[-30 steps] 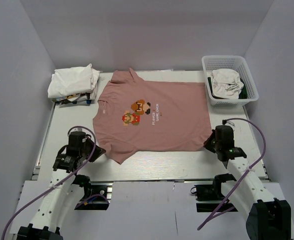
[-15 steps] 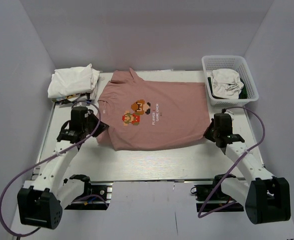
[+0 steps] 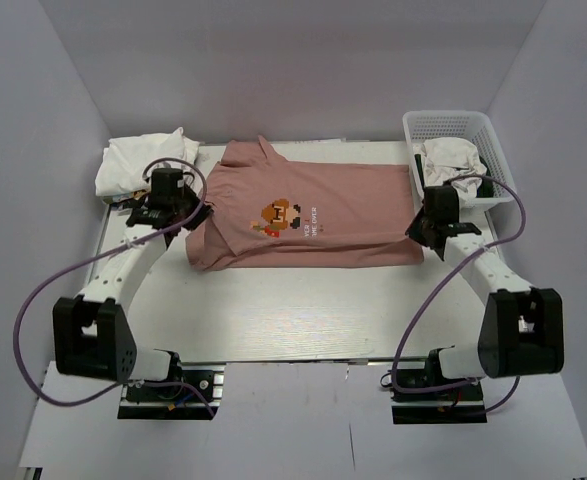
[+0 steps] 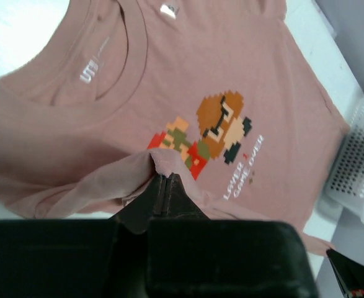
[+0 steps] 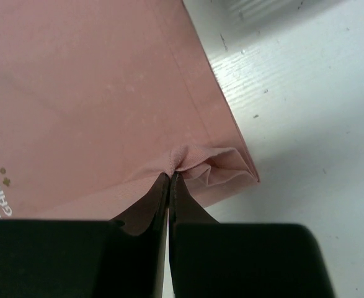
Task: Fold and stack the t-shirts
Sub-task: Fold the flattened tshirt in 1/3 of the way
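Observation:
The dusty-pink t-shirt (image 3: 313,225) with a pixel-figure print lies across the middle of the table, its near long edge folded up over the body. My left gripper (image 3: 199,212) is shut on the pink cloth near the collar end; in the left wrist view (image 4: 163,177) the pinched fold rises over the print. My right gripper (image 3: 414,226) is shut on the hem end, seen bunched at the tips in the right wrist view (image 5: 171,172). Folded white t-shirts (image 3: 145,165) sit stacked at the back left.
A white mesh basket (image 3: 473,130) at the back right holds a crumpled white cloth (image 3: 448,165). Bare white table (image 3: 303,310) lies in front of the shirt. Both arms' cables loop out to the sides.
Both grippers have carried the shirt's near edge away from the arm bases and over its body. The shirt now shows as a narrower band, with the fold partly covering the print.

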Available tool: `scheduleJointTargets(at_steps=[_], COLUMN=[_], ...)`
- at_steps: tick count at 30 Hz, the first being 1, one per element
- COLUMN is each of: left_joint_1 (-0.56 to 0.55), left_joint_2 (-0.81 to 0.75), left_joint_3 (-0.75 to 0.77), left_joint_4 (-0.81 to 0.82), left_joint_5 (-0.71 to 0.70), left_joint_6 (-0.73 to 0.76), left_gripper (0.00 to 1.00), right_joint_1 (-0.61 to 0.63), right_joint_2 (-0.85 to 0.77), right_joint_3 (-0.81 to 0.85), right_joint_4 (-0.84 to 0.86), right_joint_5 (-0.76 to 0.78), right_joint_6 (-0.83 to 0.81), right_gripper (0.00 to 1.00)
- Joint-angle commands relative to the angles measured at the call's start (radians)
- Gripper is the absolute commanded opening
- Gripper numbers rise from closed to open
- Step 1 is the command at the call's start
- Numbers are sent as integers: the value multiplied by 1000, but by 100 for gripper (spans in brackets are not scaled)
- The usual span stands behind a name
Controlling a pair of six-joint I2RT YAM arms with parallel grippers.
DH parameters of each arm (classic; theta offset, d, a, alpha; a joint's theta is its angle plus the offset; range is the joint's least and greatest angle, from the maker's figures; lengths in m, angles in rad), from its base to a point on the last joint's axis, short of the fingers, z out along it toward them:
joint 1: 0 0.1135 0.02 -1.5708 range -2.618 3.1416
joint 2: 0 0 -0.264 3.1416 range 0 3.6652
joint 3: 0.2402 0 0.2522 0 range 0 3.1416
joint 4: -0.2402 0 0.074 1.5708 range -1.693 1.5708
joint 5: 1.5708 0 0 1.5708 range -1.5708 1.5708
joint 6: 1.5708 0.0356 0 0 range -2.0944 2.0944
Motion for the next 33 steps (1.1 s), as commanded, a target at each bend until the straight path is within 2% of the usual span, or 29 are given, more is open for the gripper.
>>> scheduleJointTargets(at_steps=[1, 7, 8, 9, 11, 12, 14, 15, 17, 20, 21, 22, 23, 25, 26, 29, 31, 33], left_joint_1=[5, 5, 5, 14, 14, 14, 14, 14, 14, 14, 3, 3, -7, -7, -7, -7, -7, -7], left_joint_2=[90, 341, 378, 416, 538, 577, 654, 720, 777, 747, 715, 678, 591, 503, 422, 287, 250, 240], left_joint_3=[111, 313, 342, 406, 482, 563, 657, 745, 847, 837, 745, 682, 550, 420, 307, 130, 76, 31], left_joint_4=[47, 36, 27, 16, 4, -10, -54, -73, -143, -188, -168, -144, -121, -61, -44, -4, 8, 25], left_joint_5=[-55, -132, -132, -132, -117, -92, -69, -69, -51, -51, -51, -51, -51, -2, -2, -14, -2, 82], left_joint_6=[12, 37, 38, 60, 90, 123, 159, 179, 229, 252, 252, 252, 252, 252, 252, 274, 298, 338], left_gripper=[0, 0, 0, 9, 43, 79, 96, 100, 100, 100, 100, 100, 100, 100, 100, 100, 93, 88], right_joint_1=[-15, -26, -27, -29, -26, -27, -24, -18, -18, -9, -8, 0, 5, 14, 20, 31, 35, 38], right_joint_2=[80, 214, 255, 268, 318, 329, 347, 347, 319, 259, 205, 188, 177, 131, 113, 90, 91, 104], right_joint_3=[89, 223, 250, 261, 312, 330, 353, 353, 318, 239, 196, 175, 134, 74, 62, 2, -38, -44], right_joint_4=[24, 19, 19, 13, 16, 18, 12, 9, 24, 77, 87, 110, 123, 134, 134, 154, 188, 190], right_joint_5=[12, 58, 61, 62, 40, 26, -20, -23, -63, -129, -146, -183, -197, -243, -243, -298, -304, -309], right_joint_6=[4, -2, -8, -10, -45, -58, -80, -92, -123, -129, -132, -132, -134, -138, -137, -138, -141, -138], right_gripper=[0, 0, 7, 18, 41, 44, 49, 50, 54, 64, 83, 90, 90, 90, 90, 90, 90, 90])
